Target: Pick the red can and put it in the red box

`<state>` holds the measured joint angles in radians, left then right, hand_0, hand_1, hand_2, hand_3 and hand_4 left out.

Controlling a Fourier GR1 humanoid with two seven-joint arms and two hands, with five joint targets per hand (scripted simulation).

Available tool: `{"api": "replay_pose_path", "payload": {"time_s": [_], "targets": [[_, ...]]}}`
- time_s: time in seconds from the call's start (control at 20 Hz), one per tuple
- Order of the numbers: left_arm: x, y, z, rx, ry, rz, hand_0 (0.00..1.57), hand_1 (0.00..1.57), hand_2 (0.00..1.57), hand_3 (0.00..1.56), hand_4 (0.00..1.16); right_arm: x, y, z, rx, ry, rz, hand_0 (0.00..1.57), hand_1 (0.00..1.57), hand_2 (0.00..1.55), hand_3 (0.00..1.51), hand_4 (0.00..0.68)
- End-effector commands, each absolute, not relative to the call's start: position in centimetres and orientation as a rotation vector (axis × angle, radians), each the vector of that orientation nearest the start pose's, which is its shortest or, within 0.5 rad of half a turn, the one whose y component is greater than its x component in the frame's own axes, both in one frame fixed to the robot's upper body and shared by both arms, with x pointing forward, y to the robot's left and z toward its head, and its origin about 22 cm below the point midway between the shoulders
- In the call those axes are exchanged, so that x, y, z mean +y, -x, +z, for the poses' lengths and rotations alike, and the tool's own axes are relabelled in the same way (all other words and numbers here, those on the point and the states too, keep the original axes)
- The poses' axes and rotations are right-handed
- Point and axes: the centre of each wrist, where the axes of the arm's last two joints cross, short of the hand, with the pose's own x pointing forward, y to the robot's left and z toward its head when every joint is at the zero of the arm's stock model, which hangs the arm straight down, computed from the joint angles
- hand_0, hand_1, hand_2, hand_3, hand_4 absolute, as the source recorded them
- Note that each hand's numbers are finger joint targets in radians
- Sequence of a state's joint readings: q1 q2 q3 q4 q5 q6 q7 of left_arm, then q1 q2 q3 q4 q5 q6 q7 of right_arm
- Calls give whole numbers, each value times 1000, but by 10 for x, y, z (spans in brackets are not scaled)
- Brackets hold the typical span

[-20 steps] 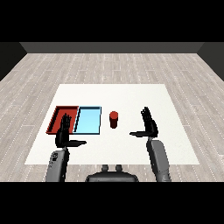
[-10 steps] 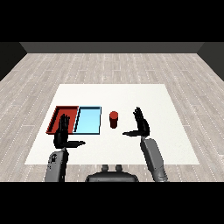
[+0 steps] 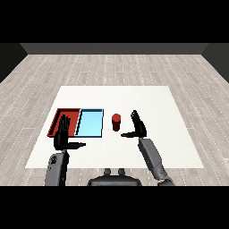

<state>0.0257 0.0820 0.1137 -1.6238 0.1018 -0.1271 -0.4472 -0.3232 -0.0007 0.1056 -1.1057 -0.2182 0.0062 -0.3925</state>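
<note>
We note bare surface (image 3: 147, 103) between the right hand's (image 3: 137, 129) straight fingers (image 3: 135, 117) and the red can (image 3: 116, 122), which stands upright just to their left, not touching. Nothing blocks that gap. Beyond the can, further left of those fingers, lies the light blue tray (image 3: 90, 123), then the red tray (image 3: 68, 112) adjoining it. The left hand (image 3: 62, 135) hovers over the red tray's near edge, fingers straight, partly covering it.

one red can (image 3: 116, 122), two trays, one red tray (image 3: 60, 117) and one light blue tray (image 3: 89, 123), one white table (image 3: 134, 96), two black hands
</note>
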Motion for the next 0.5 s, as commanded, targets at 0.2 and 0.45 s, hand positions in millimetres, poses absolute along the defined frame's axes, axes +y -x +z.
{"api": "replay_pose_path", "payload": {"time_s": [0.2,0.45], "targets": [[265,-224,1,-2064,32,31,0,0,0,0,0,-154,-307,-60,-1745,-292,-4,0,0,0,0,0],[281,-237,23,-2060,35,33,0,0,0,0,0,-140,-322,-50,-1750,-291,-8,0,0,0,0,0]]}}
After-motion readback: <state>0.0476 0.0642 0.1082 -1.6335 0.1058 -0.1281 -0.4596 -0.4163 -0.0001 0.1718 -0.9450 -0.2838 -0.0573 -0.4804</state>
